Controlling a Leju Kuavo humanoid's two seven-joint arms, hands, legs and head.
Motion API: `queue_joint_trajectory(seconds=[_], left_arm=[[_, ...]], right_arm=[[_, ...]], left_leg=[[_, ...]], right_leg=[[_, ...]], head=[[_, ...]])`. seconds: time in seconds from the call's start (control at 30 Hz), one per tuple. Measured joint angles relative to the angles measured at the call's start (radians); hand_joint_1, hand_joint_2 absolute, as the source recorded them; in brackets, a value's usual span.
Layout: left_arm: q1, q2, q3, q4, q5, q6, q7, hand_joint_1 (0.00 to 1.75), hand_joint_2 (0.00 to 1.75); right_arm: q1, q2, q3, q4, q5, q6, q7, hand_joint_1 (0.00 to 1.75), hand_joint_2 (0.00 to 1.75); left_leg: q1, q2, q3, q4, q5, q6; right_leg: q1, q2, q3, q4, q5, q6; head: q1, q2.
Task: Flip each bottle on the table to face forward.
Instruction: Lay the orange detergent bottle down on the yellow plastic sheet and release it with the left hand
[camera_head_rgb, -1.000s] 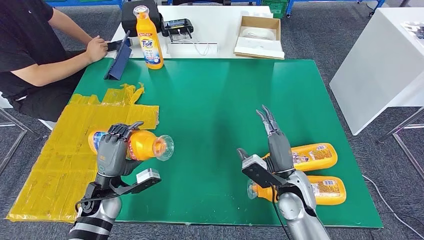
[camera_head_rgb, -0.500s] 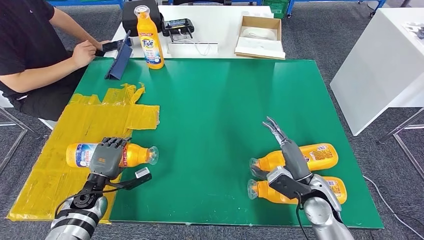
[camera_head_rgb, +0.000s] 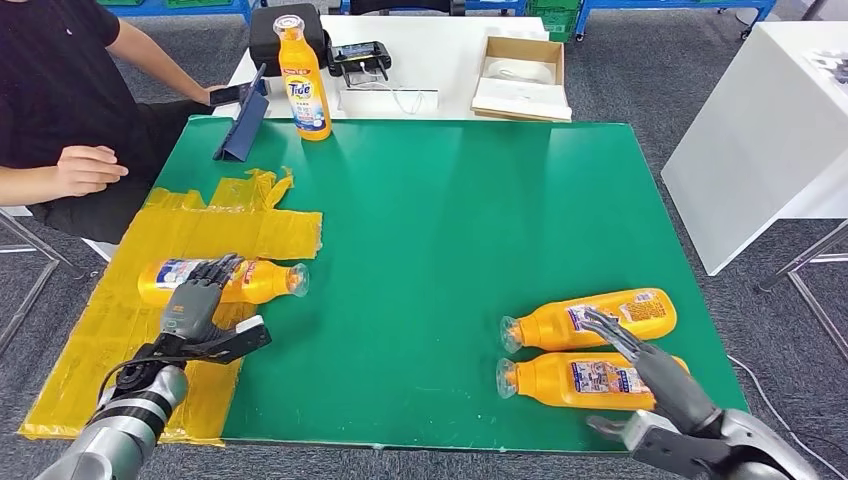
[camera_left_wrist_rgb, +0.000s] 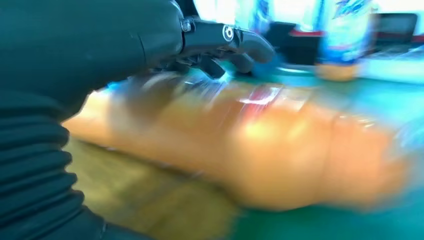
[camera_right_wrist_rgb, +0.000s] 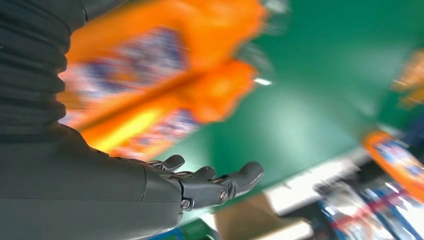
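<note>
left robot hand (camera_head_rgb: 192, 303): lay over the middle of the left bottle (camera_head_rgb: 222, 281), fingers draped across it; the wrist view was too blurred to tell whether it truly gripped the bottle or only rested on it.
left bottle: lay on its side on the yellow taped patch (camera_head_rgb: 210, 232), at the worktop's (camera_head_rgb: 440, 200) left edge, cap towards the middle of the green surface.
right robot hand (camera_head_rgb: 655, 375): hung over the near right corner, fingers straight and apart, holding nothing, fingertips above the two bottles there.
far right bottle (camera_head_rgb: 588, 318): on its side on the green worktop, label up, cap pointing left.
near right bottle (camera_head_rgb: 575, 380): just beside it, parallel, label up too.
upright bottle (camera_head_rgb: 304, 78): stood at the far edge, label facing the robot.
person (camera_head_rgb: 60, 110): sat at the far left corner, one hand resting near the worktop.
</note>
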Motion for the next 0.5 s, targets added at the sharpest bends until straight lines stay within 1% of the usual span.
queue_joint_trajectory(seconds=[0.03,0.07,0.13,0.2,0.33,0.4,0.5], left_arm=[[0.010,0.001,0.010,-0.023,0.089,-0.063,-0.048,0.00,0.00],[0.020,0.001,0.018,-0.046,0.157,-0.119,-0.076,0.00,0.00],[0.038,0.001,0.030,-0.090,0.250,-0.208,-0.099,0.00,0.00],[0.057,0.001,0.040,-0.134,0.351,-0.313,-0.117,0.00,0.00],[0.105,0.000,0.063,-0.234,0.612,-0.554,-0.130,0.00,0.00],[0.130,-0.005,0.078,-0.284,0.726,-0.662,-0.130,0.00,0.00],[0.163,-0.020,0.098,-0.345,0.858,-0.794,-0.126,0.00,0.00]], right_arm=[[0.033,-0.033,-0.027,-0.025,-0.006,0.010,0.009,0.00,1.75],[0.060,-0.062,-0.054,-0.047,-0.008,0.019,0.017,0.00,1.75],[0.097,-0.101,-0.094,-0.078,0.005,0.026,0.026,0.00,1.75],[0.117,-0.126,-0.115,-0.095,0.033,0.024,0.035,0.00,1.75],[0.119,-0.149,-0.124,-0.096,0.108,-0.007,0.046,0.00,1.75],[0.100,-0.147,-0.122,-0.086,0.155,-0.023,0.046,0.00,1.75],[0.052,-0.133,-0.113,-0.053,0.214,-0.038,0.048,0.00,1.75]], left_leg=[[0.000,0.000,0.000,0.000,0.000,0.001],[-0.001,0.000,0.000,0.000,-0.001,0.001],[-0.001,0.001,0.000,-0.001,-0.002,0.002],[0.000,0.004,0.001,-0.001,-0.001,0.003],[0.000,0.008,0.003,-0.001,0.001,0.003],[0.000,0.008,0.002,0.000,0.001,0.003],[0.000,0.008,0.001,0.000,0.002,0.003]], right_leg=[[0.000,0.000,0.000,0.000,0.000,0.000],[0.000,0.000,0.000,0.000,0.000,0.000],[0.000,0.001,0.001,0.000,0.000,0.000],[0.000,0.002,0.001,0.000,0.000,0.000],[0.000,0.003,0.000,0.000,0.002,0.000],[0.001,0.003,0.000,0.000,0.002,0.000],[0.001,0.004,-0.001,0.000,0.002,0.001]], head=[[0.000,0.000],[0.000,0.000],[0.000,0.000],[0.000,0.000],[0.000,0.000],[0.000,0.000],[0.000,0.000]])
